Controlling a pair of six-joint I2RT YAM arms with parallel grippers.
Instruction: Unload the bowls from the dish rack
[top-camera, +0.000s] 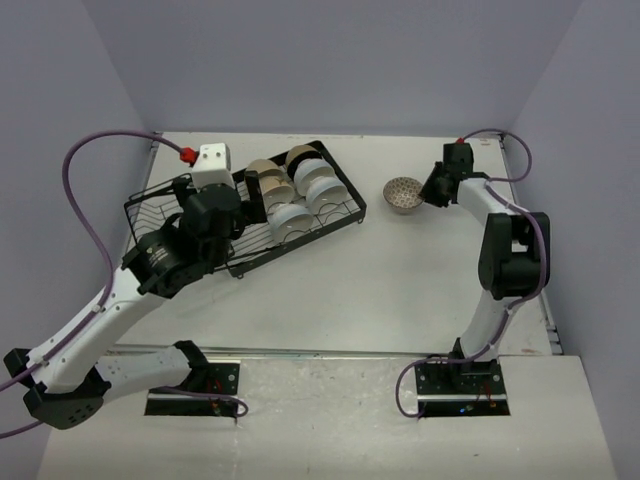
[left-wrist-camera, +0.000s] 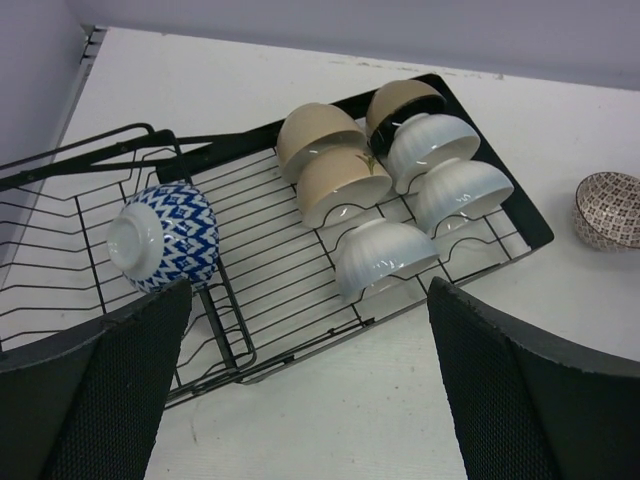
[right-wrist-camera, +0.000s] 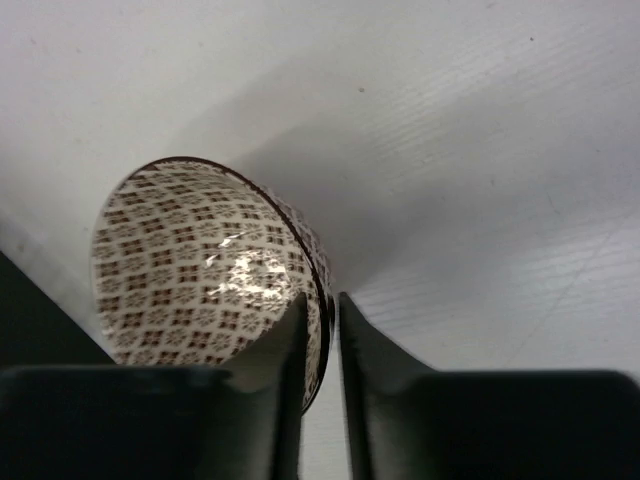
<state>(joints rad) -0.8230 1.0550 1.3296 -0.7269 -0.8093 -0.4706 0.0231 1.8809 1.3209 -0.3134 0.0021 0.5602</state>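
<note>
Right of black wire dish rack (top-camera: 352, 205), brown-patterned round ceramic bowl (right-wrist-camera: 200, 260) on table, right gripper (right-wrist-camera: 322, 300) opening at its rim to let go. Poised left gripper (left-wrist-camera: 310, 290) agape over racked bowls (left-wrist-camera: 385, 255).

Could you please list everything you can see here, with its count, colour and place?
table: one, white, under everything
rack: one, black wire, on the table's left half
blue bowl: one, blue-and-white pattern, on its side in the rack's basket end
beige bowls: three, one with a black inside, in the rack's slots
white bowls: three, ribbed, in the slots beside the beige ones
brown bowl: one, brown-and-white pattern, on the table right of the rack
left claw: one, black, open wide above the rack
right claw: one, black, fingers either side of the brown bowl's rim
</note>
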